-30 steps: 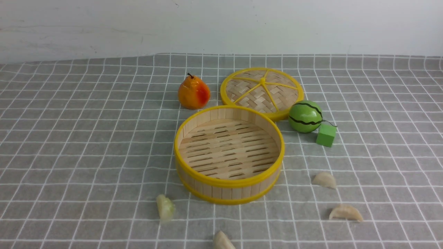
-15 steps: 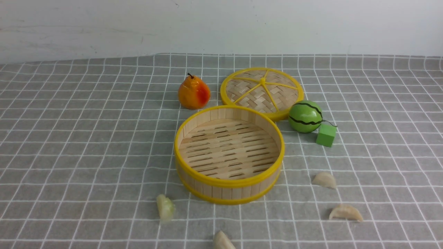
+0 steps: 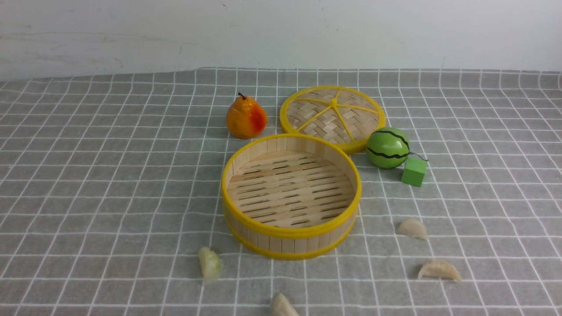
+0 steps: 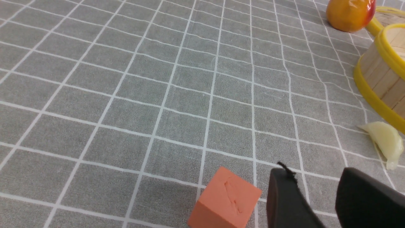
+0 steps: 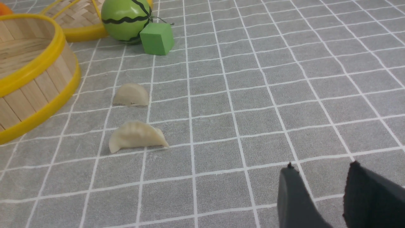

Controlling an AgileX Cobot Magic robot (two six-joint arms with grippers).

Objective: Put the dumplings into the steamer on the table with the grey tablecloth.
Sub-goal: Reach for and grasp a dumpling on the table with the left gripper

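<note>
The steamer (image 3: pixel 290 253) stands empty mid-table on the grey tablecloth (image 3: pixel 109 184). Four dumplings lie on the cloth in front of it: a pale green one (image 3: pixel 210 263) at front left, one (image 3: pixel 282 306) at the bottom edge, and two (image 3: pixel 412 228) (image 3: pixel 438 270) at front right. The right wrist view shows those two (image 5: pixel 131 94) (image 5: pixel 136 136) and the steamer (image 5: pixel 38 91). The left wrist view shows the green one (image 4: pixel 384 139) by the steamer (image 4: pixel 376 79). My left gripper (image 4: pixel 313 177) and right gripper (image 5: pixel 319 171) are open, empty, above bare cloth. Neither shows in the front view.
The flat woven lid (image 3: pixel 332 115) lies behind the steamer. A pear (image 3: pixel 246 117) stands to its left; a green striped ball (image 3: pixel 387 148) and a green cube (image 3: pixel 413 171) to its right. An orange cube (image 4: pixel 226 201) sits beside my left gripper.
</note>
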